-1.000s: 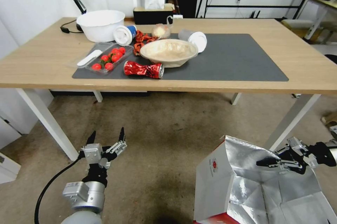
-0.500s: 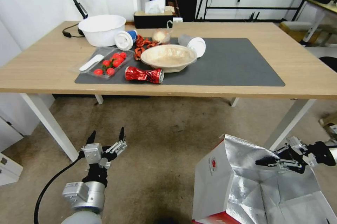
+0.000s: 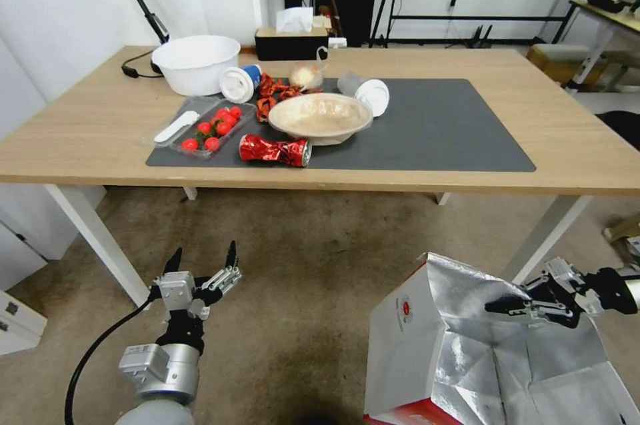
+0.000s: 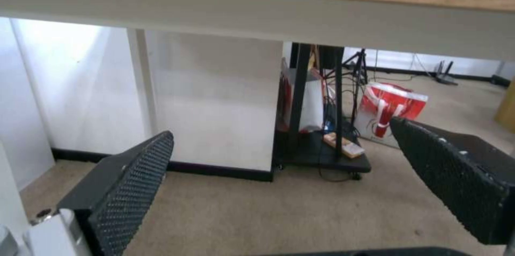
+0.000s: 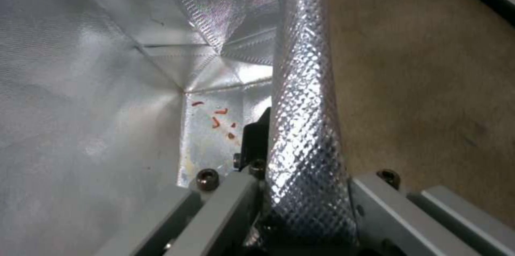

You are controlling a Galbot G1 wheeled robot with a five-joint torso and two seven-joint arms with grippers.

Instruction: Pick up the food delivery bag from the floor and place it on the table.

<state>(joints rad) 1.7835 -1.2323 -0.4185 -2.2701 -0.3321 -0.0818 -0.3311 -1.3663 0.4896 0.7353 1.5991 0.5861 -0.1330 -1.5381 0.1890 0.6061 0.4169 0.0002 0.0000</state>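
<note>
the food delivery bag hangs low at the head view's lower right, in front of the table and above the floor. its mouth gapes open, silver foil lining crumpled inside, a small round red logo on its white side. the right wrist view looks down into it: the foil bottom carries only a few small red scraps.

on the table, the clutter sits on the left half of the dark grey mat: a clear tray holding red cherry tomatoes and a white utensil, a shallow tan bowl whose contents are hard to make out, a crushed red can lying on its side just in front of the bowl, two cups tipped over, and red crayfish shells. a big white bowl stands off the mat near the back edge, beside a black tissue box.

the left wrist view peers under the tabletop to a red-and-white bag far off on the floor by a black stand.

the right gripper reaches in from the right, its arm level, jaws clamped on the bag's foil rim; the right wrist view shows the rim pinched between the fingers. the left gripper hovers over the floor at lower left, pointing level toward the table, its fingers spread wide apart and holding nothing.
</note>
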